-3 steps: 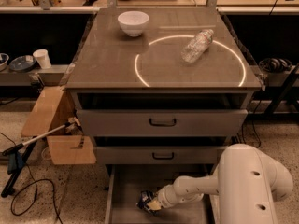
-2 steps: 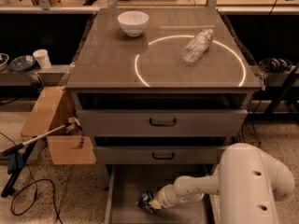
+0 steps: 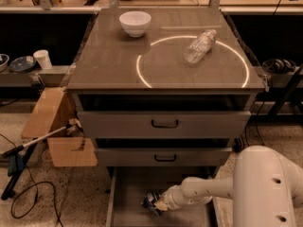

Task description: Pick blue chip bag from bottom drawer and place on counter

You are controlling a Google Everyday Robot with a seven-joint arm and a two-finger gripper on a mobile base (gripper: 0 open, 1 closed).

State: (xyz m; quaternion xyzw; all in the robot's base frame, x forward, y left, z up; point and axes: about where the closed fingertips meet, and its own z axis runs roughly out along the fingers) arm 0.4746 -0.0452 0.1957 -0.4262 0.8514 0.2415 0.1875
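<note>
The blue chip bag point(image 3: 151, 202) is held crumpled in my gripper inside the open bottom drawer point(image 3: 128, 193), toward its left front. My gripper point(image 3: 158, 205) reaches in from the right on a white arm and grips the bag's right side. The counter point(image 3: 118, 60) above carries a glowing white circle.
A white bowl point(image 3: 135, 22) stands at the counter's back left. A clear plastic bottle point(image 3: 200, 45) lies inside the circle at the right. Two upper drawers with black handles point(image 3: 164, 124) are slightly open. A cardboard box point(image 3: 52, 126) and a long-handled tool point(image 3: 33, 143) lie on the floor at left.
</note>
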